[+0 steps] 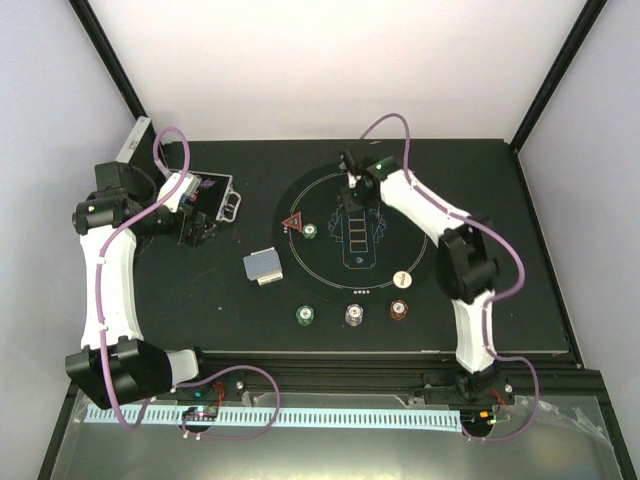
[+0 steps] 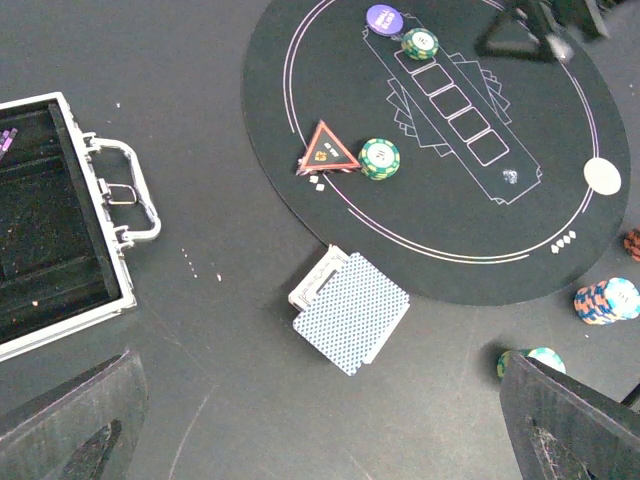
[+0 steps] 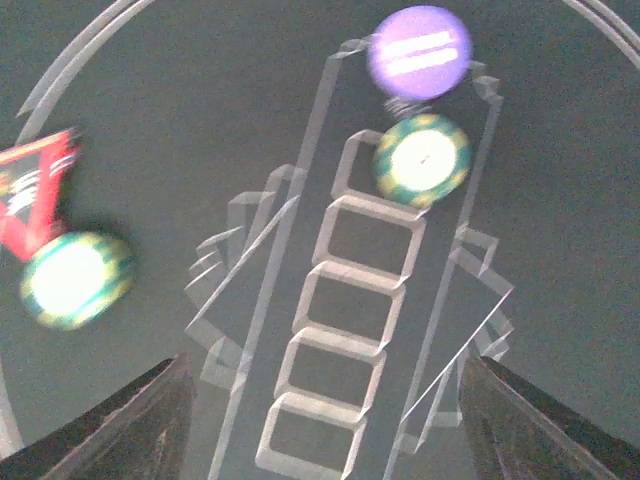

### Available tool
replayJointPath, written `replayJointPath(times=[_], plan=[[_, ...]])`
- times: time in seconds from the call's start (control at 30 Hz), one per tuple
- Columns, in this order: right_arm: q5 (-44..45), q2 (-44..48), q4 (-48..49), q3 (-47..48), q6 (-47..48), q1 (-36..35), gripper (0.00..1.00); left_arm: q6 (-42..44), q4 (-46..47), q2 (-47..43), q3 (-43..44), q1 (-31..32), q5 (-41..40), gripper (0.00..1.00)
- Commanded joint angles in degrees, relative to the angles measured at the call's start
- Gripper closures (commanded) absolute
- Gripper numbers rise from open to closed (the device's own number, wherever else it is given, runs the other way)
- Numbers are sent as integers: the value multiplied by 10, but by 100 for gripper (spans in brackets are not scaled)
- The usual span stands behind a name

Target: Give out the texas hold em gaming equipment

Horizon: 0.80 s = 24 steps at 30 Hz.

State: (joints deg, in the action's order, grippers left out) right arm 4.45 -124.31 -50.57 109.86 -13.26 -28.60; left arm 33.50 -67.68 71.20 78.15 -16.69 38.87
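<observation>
A deck of grey-blue backed cards (image 1: 263,267) lies on the table left of the round black mat (image 1: 420,225); it also shows in the left wrist view (image 2: 350,312). A red triangle marker (image 1: 293,224) and a green chip (image 1: 311,232) sit at the mat's left edge. A white disc (image 1: 401,279) lies at its lower right. Green (image 1: 304,315), white (image 1: 354,315) and brown-red (image 1: 398,311) chip stacks stand below the mat. My right gripper (image 1: 352,200) hovers open and empty over the mat's printed boxes, near a purple disc (image 3: 420,52) and a green chip (image 3: 422,160). My left gripper (image 1: 195,228) is open and empty beside the case.
The silver metal case (image 1: 215,195) lies open at the back left, handle (image 2: 125,190) toward the mat. The table's front edge (image 1: 400,352) runs just below the chip stacks. White walls close in the back and sides.
</observation>
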Motion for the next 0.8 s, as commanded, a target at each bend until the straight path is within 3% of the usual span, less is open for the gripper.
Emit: replayJointPath(times=[0.0,0.17,0.33,0.57,0.77], plan=[[18,149,48,-154,-24,-110,24,9,-10,-16,-5,-7,23,1],[28,234,61,-272,-86,-258,14,6,-7,-19,-15,-9,27,1],[19,232,53,-293,-140,-364,10,6,-10,-29,-19,-10,28,1],[10,197,73,-318,-168,-404,10,4,-17,-34,-20,-10,30,1],[1,169,80,-326,-162,-405,17,1,-16,-33,-16,-10,30,1]])
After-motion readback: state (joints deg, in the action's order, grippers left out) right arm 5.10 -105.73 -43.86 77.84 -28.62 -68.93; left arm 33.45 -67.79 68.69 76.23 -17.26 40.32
